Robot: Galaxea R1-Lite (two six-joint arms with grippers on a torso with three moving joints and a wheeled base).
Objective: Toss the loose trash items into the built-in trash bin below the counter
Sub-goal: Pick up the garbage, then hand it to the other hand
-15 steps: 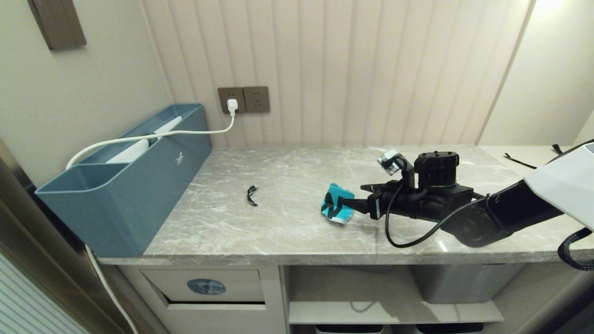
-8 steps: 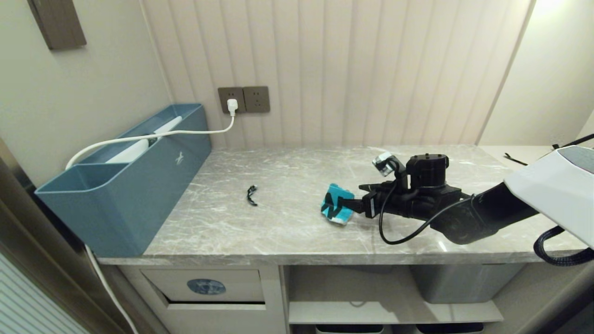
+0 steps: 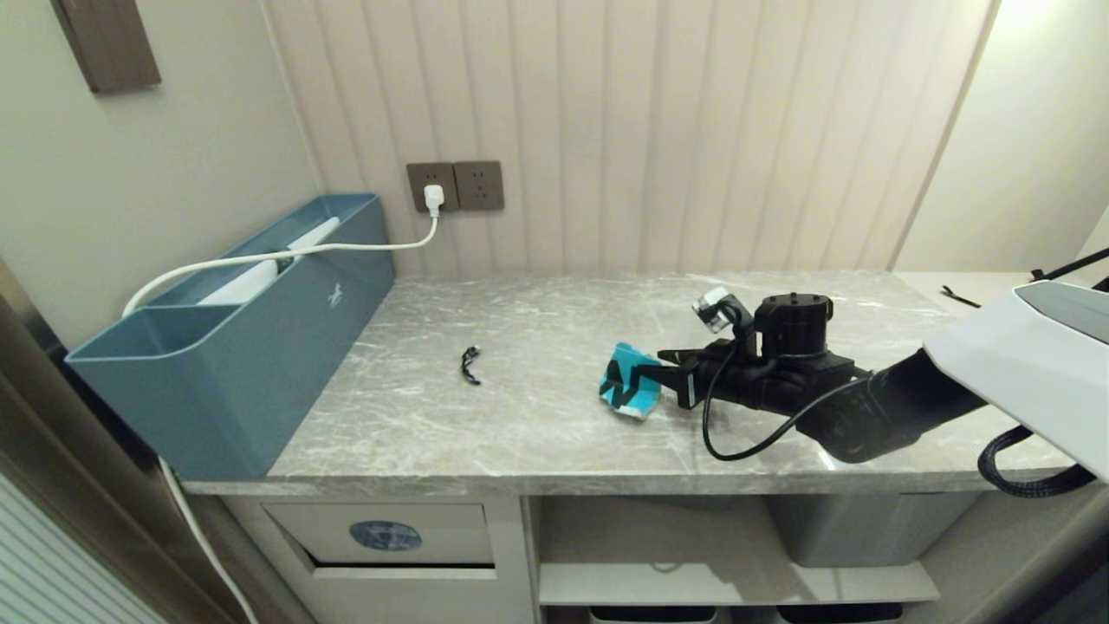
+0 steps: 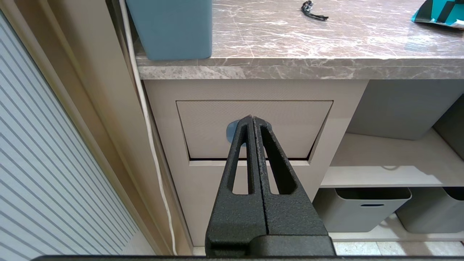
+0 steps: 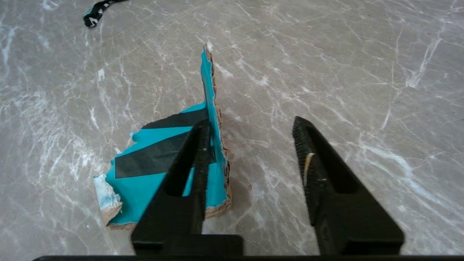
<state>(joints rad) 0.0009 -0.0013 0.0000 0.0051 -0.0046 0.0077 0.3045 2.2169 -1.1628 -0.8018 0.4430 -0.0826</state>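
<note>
On the tabletop (image 3: 537, 407), the right end effector (image 3: 648, 374) has its jaws apart around the upright flap of the turquoise cardboard piece (image 3: 625, 392), while the left end effector (image 4: 252, 123) is closed before the trash bin flap (image 4: 253, 128).

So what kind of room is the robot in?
Probably a hotel room or home nook. There is a long grey marble-look counter, a beige built-in trash bin flap with a blue sticker on it, and dark wall sockets with a white plug in one.
</note>
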